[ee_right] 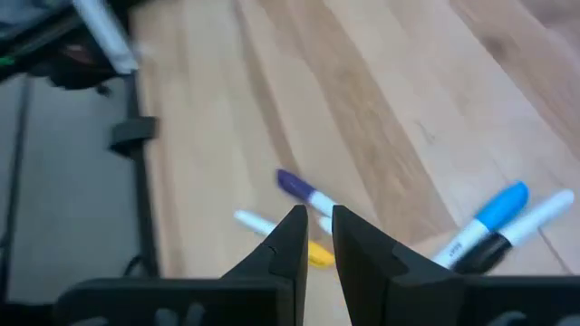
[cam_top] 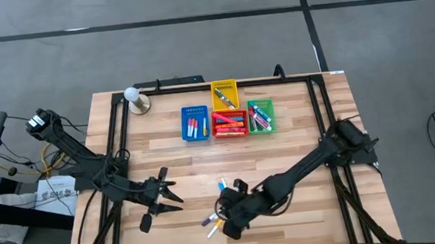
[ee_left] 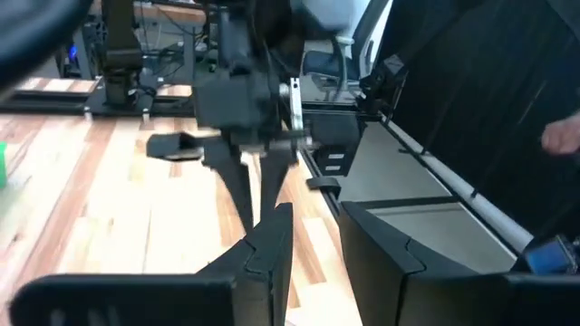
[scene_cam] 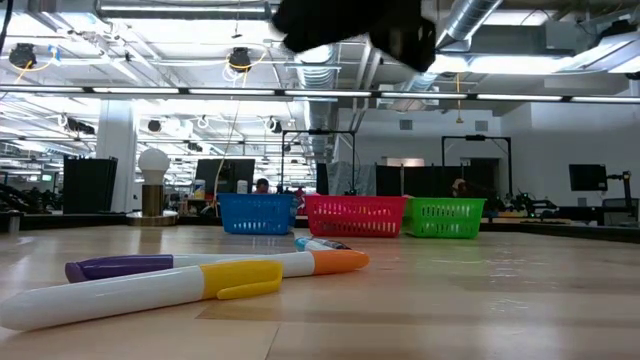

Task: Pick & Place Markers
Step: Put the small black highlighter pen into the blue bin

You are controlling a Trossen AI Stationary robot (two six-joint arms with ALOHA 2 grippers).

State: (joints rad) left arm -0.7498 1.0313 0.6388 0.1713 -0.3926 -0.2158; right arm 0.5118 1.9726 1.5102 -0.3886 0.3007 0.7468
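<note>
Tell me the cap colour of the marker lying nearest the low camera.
Yellow: the nearest marker has a white barrel and a yellow cap, clearest in the low view.

Glossy wooden table (scene_cam: pixel 480 300), smooth plastic markers (scene_cam: pixel 150 285)

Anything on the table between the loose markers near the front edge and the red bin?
In the high view only bare wood lies between the loose markers and the red bin; the right gripper hovers over the markers, not in that stretch.

Bins (cam_top: pixel 227 119): side by side at the table's (cam_top: pixel 305 217) far middle, one more just behind.
Loose markers (cam_top: pixel 214 224): near front edge, under the right gripper (cam_top: pixel 228 225).
Left gripper (cam_top: pixel 175 197): well left of them.
</note>
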